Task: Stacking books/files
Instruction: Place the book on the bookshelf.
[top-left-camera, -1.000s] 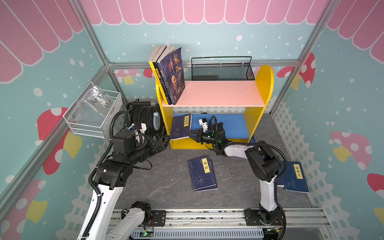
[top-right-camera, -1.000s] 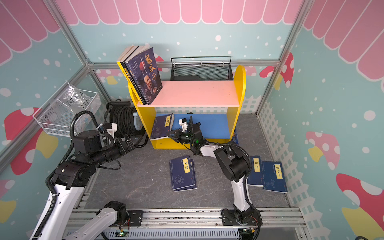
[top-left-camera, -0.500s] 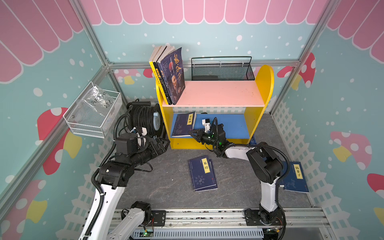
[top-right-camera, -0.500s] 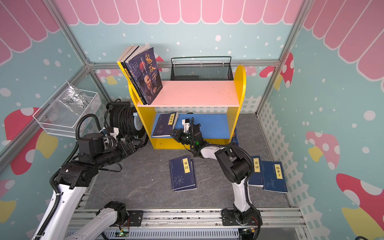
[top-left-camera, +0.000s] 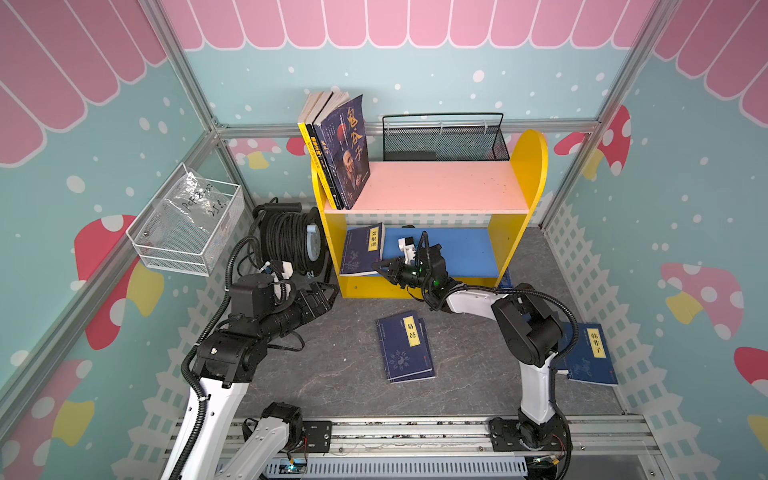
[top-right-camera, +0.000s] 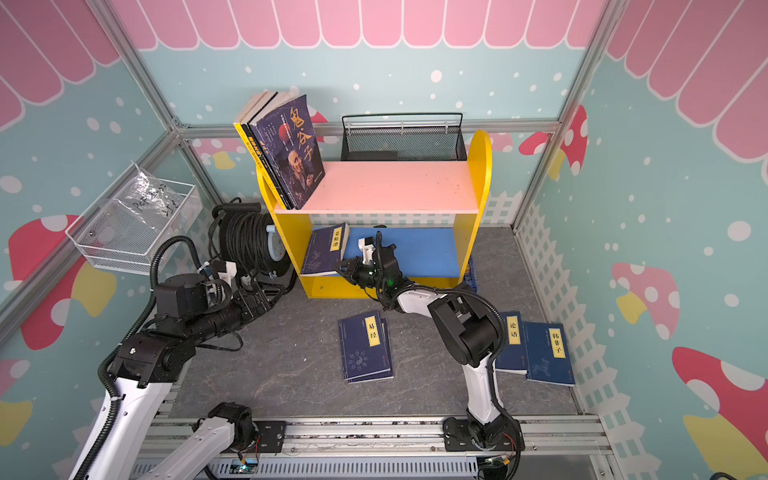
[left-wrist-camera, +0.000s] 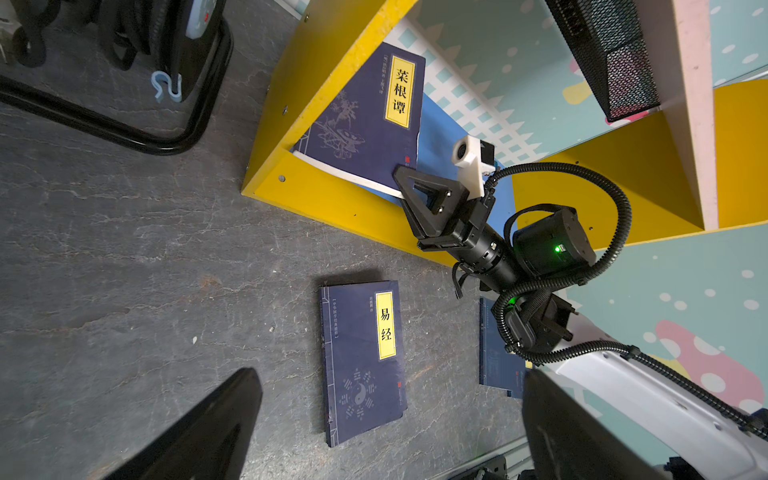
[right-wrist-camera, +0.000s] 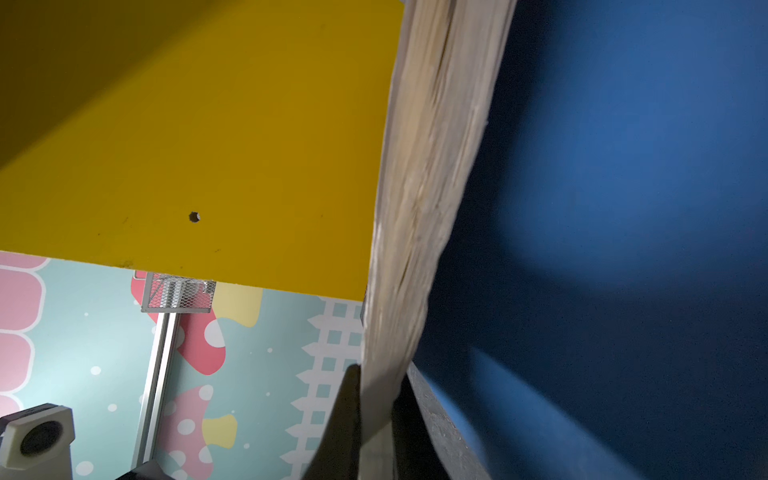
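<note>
**The right claw (top-left-camera: 380, 266) pinched a blue book (top-left-camera: 360, 250)**

The left claw (top-left-camera: 323, 296) hung wide open, holding nothing. The blue book leaned on the left wall in the bottom part of the yellow shelf (top-left-camera: 517, 232). The right claw squeezed its lower corner. A second book (top-left-camera: 405, 345) lay flat on the floor (top-left-camera: 332, 365).

Top views: high, looking down on whole scene, shelf (top-left-camera: 436, 187) centred.
Left wrist: low, facing shelf front; shares book (left-wrist-camera: 361, 116) with top views.
Right wrist: tight on that book's page edge.

Matt paper-covered navy book (left-wrist-camera: 361, 120), rough grey floor (left-wrist-camera: 145, 249), black metal-mesh basket (top-left-camera: 444, 139)
</note>
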